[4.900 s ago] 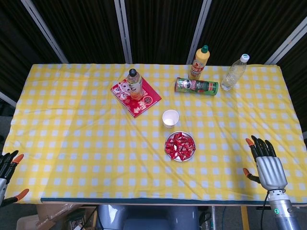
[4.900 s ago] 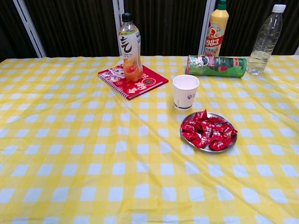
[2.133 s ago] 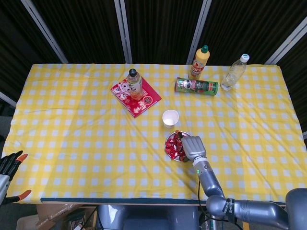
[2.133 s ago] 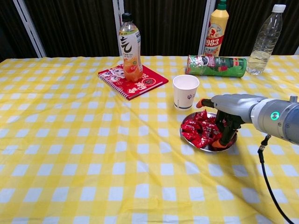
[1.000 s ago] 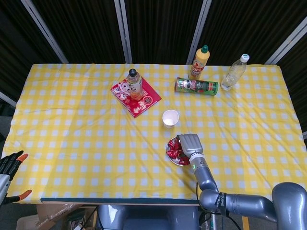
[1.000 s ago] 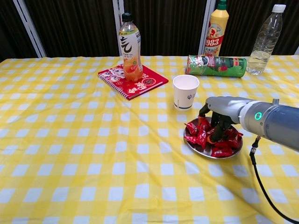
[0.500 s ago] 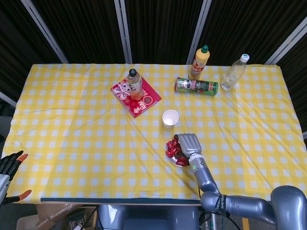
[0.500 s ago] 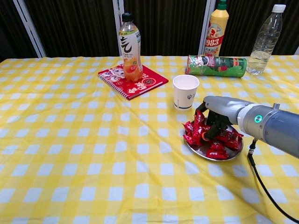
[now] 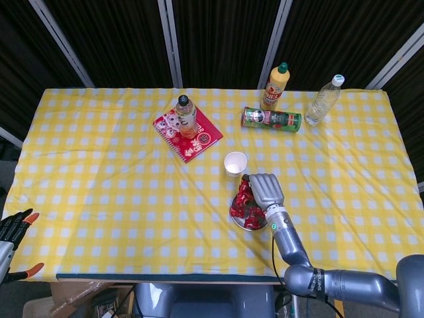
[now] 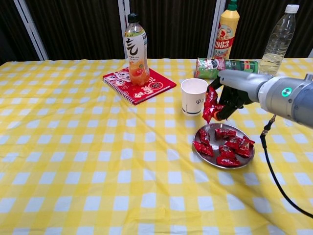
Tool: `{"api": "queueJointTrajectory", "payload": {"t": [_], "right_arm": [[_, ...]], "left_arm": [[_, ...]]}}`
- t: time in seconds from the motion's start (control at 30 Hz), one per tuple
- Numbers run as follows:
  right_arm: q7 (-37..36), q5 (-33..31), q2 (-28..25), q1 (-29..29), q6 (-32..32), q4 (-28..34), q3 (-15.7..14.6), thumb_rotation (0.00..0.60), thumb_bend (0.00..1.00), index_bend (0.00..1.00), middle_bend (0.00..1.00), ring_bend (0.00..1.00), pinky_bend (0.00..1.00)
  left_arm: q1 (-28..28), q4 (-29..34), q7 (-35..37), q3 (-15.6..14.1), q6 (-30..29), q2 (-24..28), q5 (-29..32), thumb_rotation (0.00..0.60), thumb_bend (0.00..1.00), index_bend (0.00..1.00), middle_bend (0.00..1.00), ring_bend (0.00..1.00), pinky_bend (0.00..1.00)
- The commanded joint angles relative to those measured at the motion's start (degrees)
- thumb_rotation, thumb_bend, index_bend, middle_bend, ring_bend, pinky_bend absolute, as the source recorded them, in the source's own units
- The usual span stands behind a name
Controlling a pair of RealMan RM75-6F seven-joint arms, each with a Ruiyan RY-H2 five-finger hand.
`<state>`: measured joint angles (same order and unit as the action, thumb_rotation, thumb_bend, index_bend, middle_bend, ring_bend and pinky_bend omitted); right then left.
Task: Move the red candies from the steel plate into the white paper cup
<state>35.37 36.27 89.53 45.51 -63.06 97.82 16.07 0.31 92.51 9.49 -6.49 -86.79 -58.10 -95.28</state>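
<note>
A steel plate (image 10: 230,167) (image 9: 239,224) with several red candies (image 10: 226,147) lies right of centre on the yellow checked cloth. The white paper cup (image 10: 194,96) (image 9: 235,163) stands upright just behind it. My right hand (image 10: 234,92) (image 9: 265,189) hangs above the plate's far edge, right beside the cup, and grips a bunch of red candies (image 10: 211,105) (image 9: 243,193) that dangles below its fingers. The held candies are level with the cup's wall, not over its mouth. My left hand (image 9: 13,228) shows only in the head view, at the table's near left corner, fingers apart and holding nothing.
An orange drink bottle (image 10: 136,50) stands on a red notebook (image 10: 139,85) left of the cup. Behind the cup lie a green can (image 10: 226,68) on its side, a yellow bottle (image 10: 227,34) and a clear water bottle (image 10: 278,42).
My right hand has risen off the plate with a bunch of candies and moved back toward the cup. Fewer candies lie on the plate.
</note>
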Motion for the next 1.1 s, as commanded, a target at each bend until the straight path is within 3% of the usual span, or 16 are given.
{"api": "queueJointTrajectory", "payload": {"t": [0.03,0.43,1.1], "right_arm": [[0.53,-1.60,-1.05,0.85,-0.40,1.01,1.53,0.600,0.63,0.72,0.79,0.85,1.00],[2.16,-7.49,-1.53,5.93,1.02,-2.44,6.06,0.600,0.63,0.72,0.79,0.85,1.00],[0.79,-10.72,2.87,11.81,4.47,-13.26,7.12,0.600,0.63,0.72,0.79,0.85,1.00]], "left_arm": [[-0.03,0.07,-0.07,0.02,0.09,0.02,0.09,0.600,0.07,0.00,0.00,0.00,0.00],[-0.57,1.06,-0.11,0.07,1.44,0.41,0.81,0.600,0.07,0.00,0.00,0.00,0.00],[-1.06,2.43,0.02,0.09,2.93,1.20,1.93,0.600,0.07,0.00,0.00,0.00,0.00]]}}
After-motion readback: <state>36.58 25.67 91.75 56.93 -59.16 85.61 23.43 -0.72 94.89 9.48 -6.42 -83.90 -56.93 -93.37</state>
